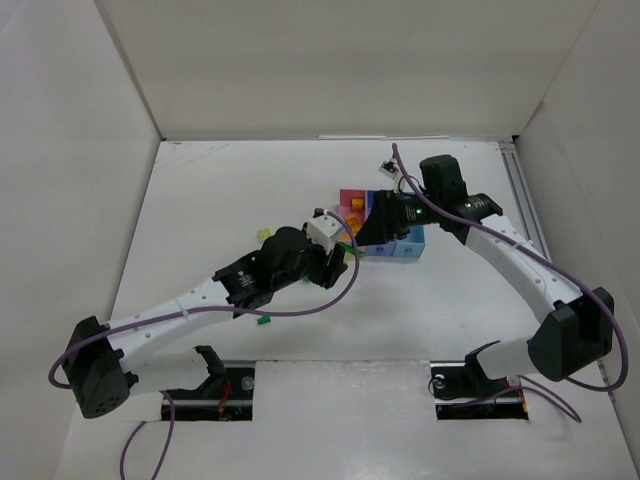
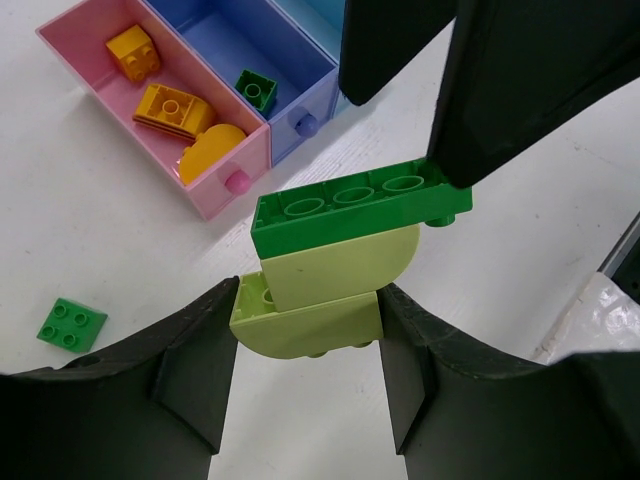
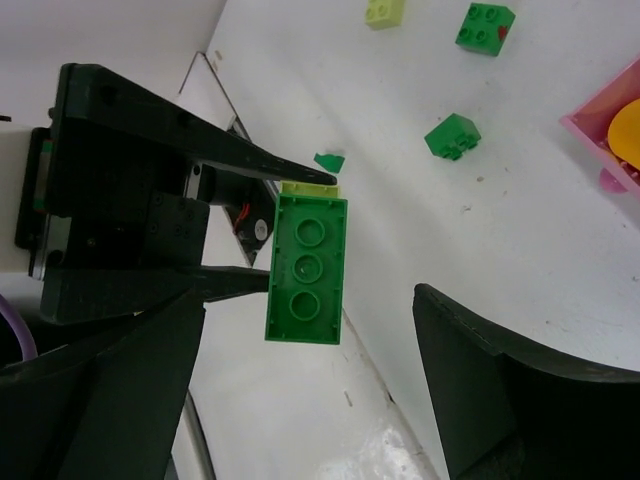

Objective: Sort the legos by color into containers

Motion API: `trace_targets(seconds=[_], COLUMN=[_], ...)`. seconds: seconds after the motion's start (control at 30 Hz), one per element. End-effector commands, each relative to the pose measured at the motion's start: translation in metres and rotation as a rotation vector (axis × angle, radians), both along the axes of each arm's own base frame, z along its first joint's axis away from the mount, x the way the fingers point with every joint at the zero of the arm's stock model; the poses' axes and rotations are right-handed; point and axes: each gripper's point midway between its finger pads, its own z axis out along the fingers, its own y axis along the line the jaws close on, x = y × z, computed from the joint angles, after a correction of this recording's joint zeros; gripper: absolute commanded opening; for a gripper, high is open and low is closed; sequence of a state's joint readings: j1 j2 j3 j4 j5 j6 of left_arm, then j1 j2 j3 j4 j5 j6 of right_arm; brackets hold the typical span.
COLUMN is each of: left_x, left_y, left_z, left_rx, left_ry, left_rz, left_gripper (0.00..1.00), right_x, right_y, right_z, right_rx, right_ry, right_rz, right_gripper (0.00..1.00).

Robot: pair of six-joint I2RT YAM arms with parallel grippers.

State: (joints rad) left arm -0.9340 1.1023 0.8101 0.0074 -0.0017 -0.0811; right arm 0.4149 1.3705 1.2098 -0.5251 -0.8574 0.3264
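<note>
Legos first: you've got a three-piece stack in the left end effector (image 2: 310, 300), a dark green brick (image 2: 360, 205) on top of two lime-yellow pieces (image 2: 335, 268), studs down. It looks clear of the tabletop (image 2: 100, 230). The left fingers (image 2: 190, 360) are closed in on the lower lime piece from both sides, with a narrow gap. The green brick's long axis runs along the line between those fingers, its right end tipped slightly up in the left wrist view and overhanging the lime pieces.

Your right end effector (image 3: 305, 300) is spread wide, one finger on each side of the green brick. The right wrist view shows a gap on both sides and no contact. From there the hollow underside faces the camera and the long axis runs crosswise to the line between the right fingers.

The stack sits just beside the containers (image 1: 408, 247), near the pink end. In the top view it's mostly hidden between the two end effectors.

- **Pink bin** (image 2: 95, 85): three orange-yellow legos (image 2: 170, 105).
- **Medium blue bin** (image 2: 215, 50): one small green lego (image 2: 255, 88).
- **Light blue bin** (image 2: 315, 15): mostly hidden behind a right finger, so I can't tell the contents.

Loose on the tabletop is a green square brick (image 2: 70, 322) beside the left finger. The right wrist view shows a green lego (image 3: 485, 27), a second green lego (image 3: 452, 135) and a lime lego (image 3: 385, 12).
</note>
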Motion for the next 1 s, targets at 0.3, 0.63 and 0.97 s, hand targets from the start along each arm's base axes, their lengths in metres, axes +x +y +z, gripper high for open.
trace_targets(seconds=[0.3, 0.63, 0.97], left_x=[0.004, 0.006, -0.003], left_y=[-0.012, -0.013, -0.01], left_z=[0.05, 0.057, 0.046], left_rx=[-0.071, -0.075, -0.075], left_ry=[-0.141, -0.165, -0.142], left_rz=[-0.057, -0.062, -0.087], left_gripper=[0.3, 0.29, 0.29], right_x=[-0.001, -0.014, -0.004], right_y=[0.012, 0.023, 0.015], right_z=[0.005, 0.007, 0.018], right_rx=[0.002, 0.028, 0.046], right_ry=[-0.016, 0.004, -0.039], right_rz=[0.045, 0.105, 0.074], right_gripper=[0.77, 0.59, 0.23])
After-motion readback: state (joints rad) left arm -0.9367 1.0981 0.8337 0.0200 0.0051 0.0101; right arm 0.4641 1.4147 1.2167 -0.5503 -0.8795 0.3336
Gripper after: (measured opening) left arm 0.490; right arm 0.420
